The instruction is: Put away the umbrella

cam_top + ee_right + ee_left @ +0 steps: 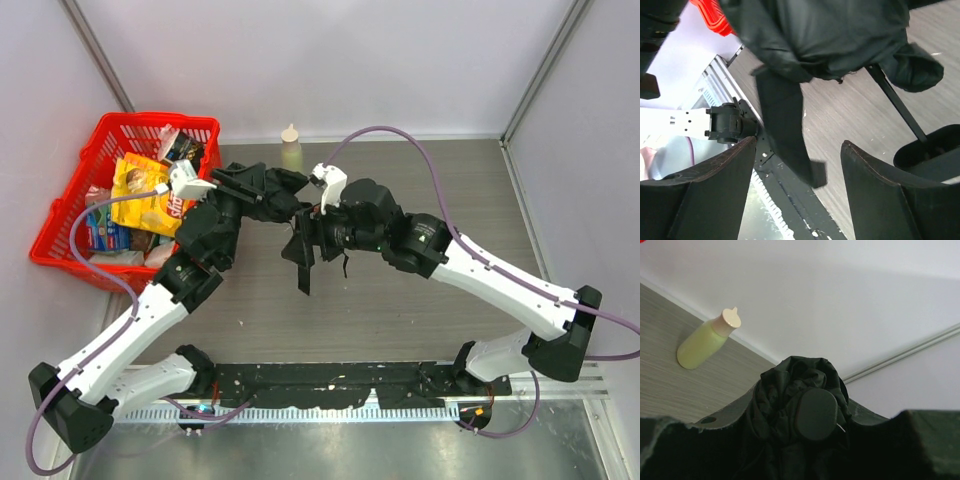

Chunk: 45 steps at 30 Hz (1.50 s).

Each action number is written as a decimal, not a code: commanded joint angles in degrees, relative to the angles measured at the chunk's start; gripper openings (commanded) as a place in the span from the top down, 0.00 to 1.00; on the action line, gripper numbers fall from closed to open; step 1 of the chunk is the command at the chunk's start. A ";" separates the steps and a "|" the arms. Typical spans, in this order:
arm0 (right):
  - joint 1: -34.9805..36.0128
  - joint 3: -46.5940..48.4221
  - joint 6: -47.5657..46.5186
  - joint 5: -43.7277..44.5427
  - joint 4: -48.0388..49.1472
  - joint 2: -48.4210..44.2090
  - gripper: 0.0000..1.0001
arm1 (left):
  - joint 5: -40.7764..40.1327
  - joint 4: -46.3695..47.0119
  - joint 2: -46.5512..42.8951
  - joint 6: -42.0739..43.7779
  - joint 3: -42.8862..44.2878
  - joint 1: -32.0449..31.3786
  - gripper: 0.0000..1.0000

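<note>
The black umbrella point(300, 243) is held above the table's middle, between both arms. My left gripper point(272, 190) is shut on its bunched fabric. In the left wrist view the fabric and an oval black end cap point(814, 414) fill the space between the fingers of the left gripper point(802, 435). My right gripper point(308, 232) is open just below the fabric bundle point(825, 35). A flat black strap point(785, 135) hangs loose between the right gripper's point(799, 144) spread fingers. A thin black shaft point(895, 105) runs from the fabric down to the right.
A red basket point(60, 215) full of snack packets stands at the back left. A small yellow-green bottle point(291, 147) stands at the back wall and also shows in the left wrist view point(707, 340). A black rail point(330, 385) runs along the near edge.
</note>
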 commanded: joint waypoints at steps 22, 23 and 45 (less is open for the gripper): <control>1.47 25.15 -8.25 13.49 -10.90 11.93 0.48 | -0.90 -0.44 1.05 3.36 3.61 0.14 1.00; 1.56 25.33 -7.98 13.14 -10.90 12.54 0.51 | -0.90 -0.36 0.96 3.10 3.43 0.14 1.00; -8.98 -15.16 41.41 -19.56 55.43 -0.72 0.99 | -3.36 16.25 -0.27 -24.75 -2.81 0.05 1.00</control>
